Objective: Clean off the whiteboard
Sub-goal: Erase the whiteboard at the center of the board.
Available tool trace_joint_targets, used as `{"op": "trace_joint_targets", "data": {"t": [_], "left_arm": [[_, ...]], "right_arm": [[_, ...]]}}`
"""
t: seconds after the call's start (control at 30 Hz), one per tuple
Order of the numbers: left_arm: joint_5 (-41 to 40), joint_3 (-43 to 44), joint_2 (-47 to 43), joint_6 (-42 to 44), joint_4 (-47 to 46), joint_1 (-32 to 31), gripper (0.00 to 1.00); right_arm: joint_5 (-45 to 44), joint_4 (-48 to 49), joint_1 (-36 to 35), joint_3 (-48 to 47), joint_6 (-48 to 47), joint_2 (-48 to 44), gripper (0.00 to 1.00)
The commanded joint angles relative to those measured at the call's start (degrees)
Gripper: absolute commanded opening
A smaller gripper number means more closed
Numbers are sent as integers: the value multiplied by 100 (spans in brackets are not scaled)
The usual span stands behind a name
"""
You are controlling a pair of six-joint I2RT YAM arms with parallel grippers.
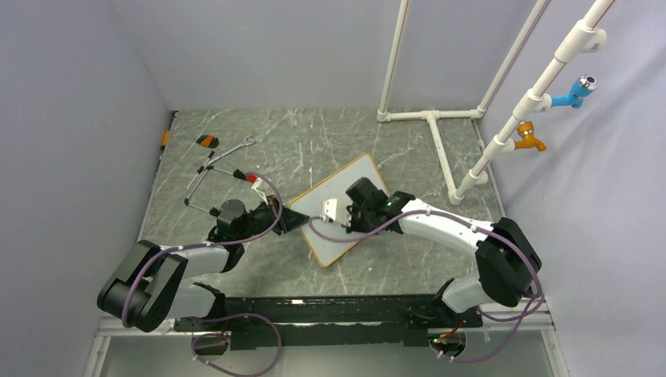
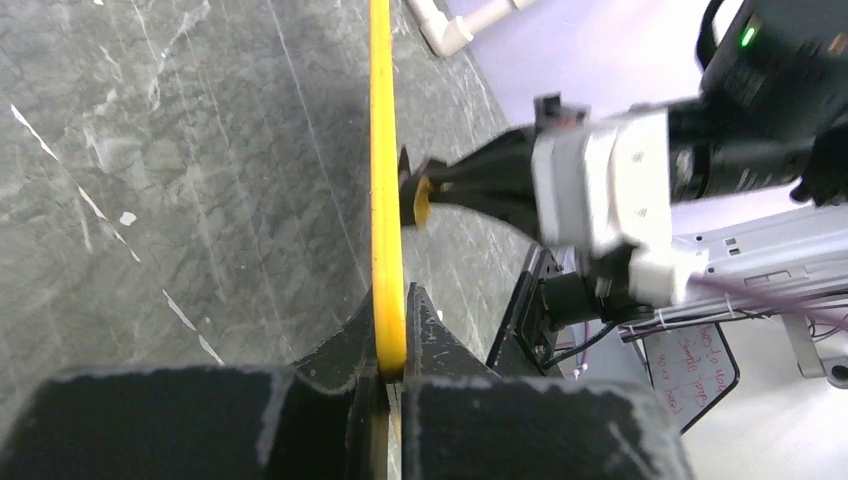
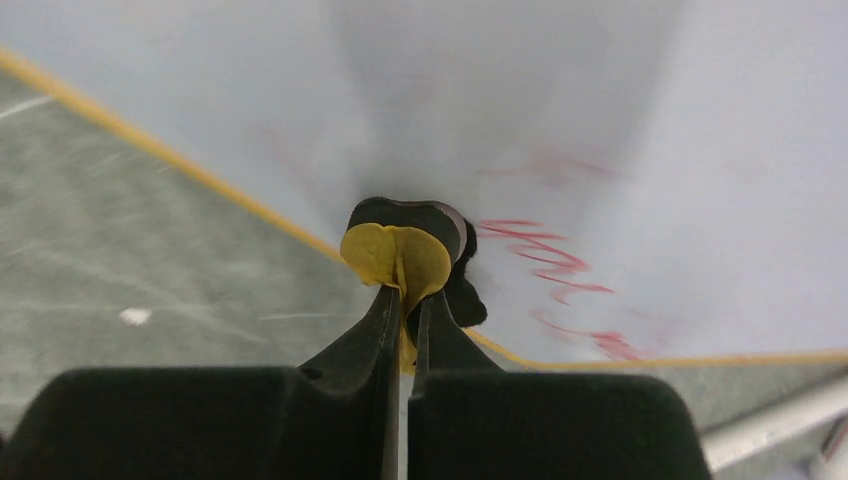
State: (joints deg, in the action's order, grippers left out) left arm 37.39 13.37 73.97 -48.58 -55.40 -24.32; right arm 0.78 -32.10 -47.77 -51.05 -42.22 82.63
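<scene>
flat rectangular whiteboard (image 1: 349, 177) with rounded corners and a thin tan-yellow frame, held up diagonally at mid-table above the grey veined marble-look table (image 1: 314, 141). its glossy white face bears smeared red handwriting (image 3: 545, 255). left gripper (image 2: 390, 365) is clamped on the frame edge. right gripper (image 3: 405, 320) pinches a small yellow-and-black eraser pad (image 3: 400, 250) against the board face.

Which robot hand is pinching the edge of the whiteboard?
The left gripper: it clamps the yellow frame of the whiteboard. The right gripper instead holds a small yellow-and-black pad at the board's white face.
</scene>
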Motion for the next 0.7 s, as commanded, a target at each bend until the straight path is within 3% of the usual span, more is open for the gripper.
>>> {"op": "trace_joint_targets", "data": {"t": [0.0,0.2,0.4,0.67], "left_arm": [[430,177,-163,-128,-906,-38,0],[437,163,-150,-134,-945,-41,0],[378,161,-285,-24,-732,-34,0],[392,188,-92,-109,-934,-38,0]], "right_arm": [[-574,1066,459,-762,670,-33,0],[-648,1107,486,-774,714,150,0],[-16,98,388,-231,-169,104,0],[302,-435,168,21,-493,36,0]]}}
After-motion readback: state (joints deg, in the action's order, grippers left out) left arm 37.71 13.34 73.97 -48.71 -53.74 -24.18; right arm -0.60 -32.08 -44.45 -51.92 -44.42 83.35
